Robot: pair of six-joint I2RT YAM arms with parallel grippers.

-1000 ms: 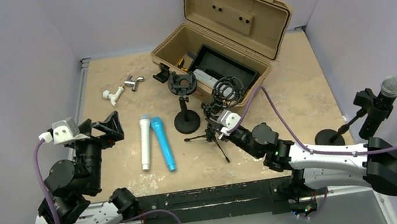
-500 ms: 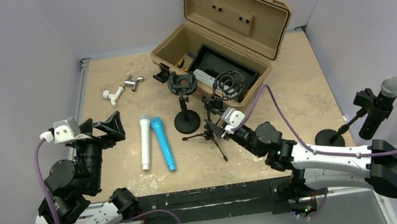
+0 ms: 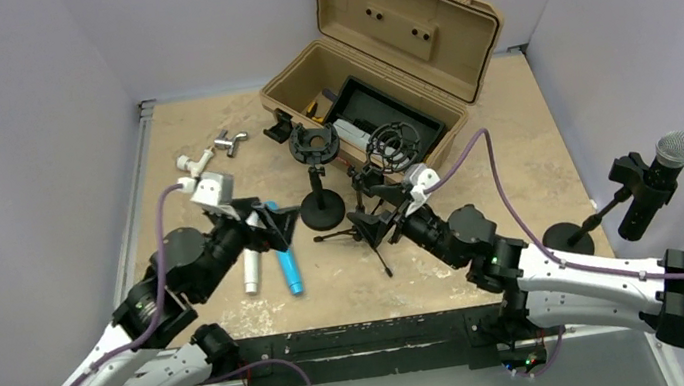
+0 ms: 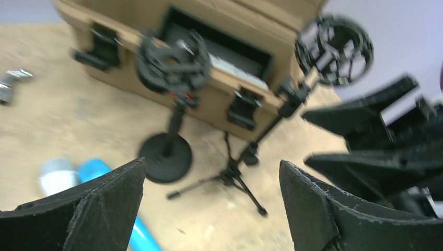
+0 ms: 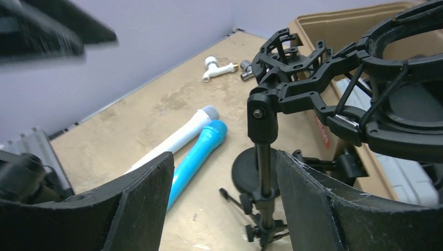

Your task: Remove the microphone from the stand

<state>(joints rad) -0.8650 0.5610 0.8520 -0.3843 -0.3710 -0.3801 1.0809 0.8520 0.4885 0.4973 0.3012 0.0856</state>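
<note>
Two grippers, both with jaws apart and gripping nothing.

1. Left gripper [image 3: 283, 234]: spread wide, hovering over the head ends of a white microphone [image 3: 251, 263] and a blue microphone [image 3: 289, 270], which are lying side by side on the table [image 3: 512, 139].
2. Right gripper [image 3: 375, 224]: parted, flanking the post of a small tripod stand [image 3: 365, 234] without touching it. This stand is carrying an empty shock mount [image 3: 393, 152].
3. Round-base stand [image 3: 323, 213], also carrying an empty mount, is standing just left of the tripod, between the two grippers.
4. Open tan case [image 3: 371, 68] is sitting behind both stands, lid tilted back.
5. White fitting [image 3: 188, 162] and metal fitting [image 3: 230, 141] are lying at the far left.
6. Task microphone [image 3: 673, 153]: sitting in the clip [image 3: 642, 183] of its own stand [image 3: 567, 238] at the table's right edge, well apart from both grippers. Its long axis is running diagonally, mesh head pointing up and to the right, beyond the table edge, close to the right wall. Bare tabletop is lying between the right gripper and this stand's base; the right arm's own links are stretching across the near side.
</note>
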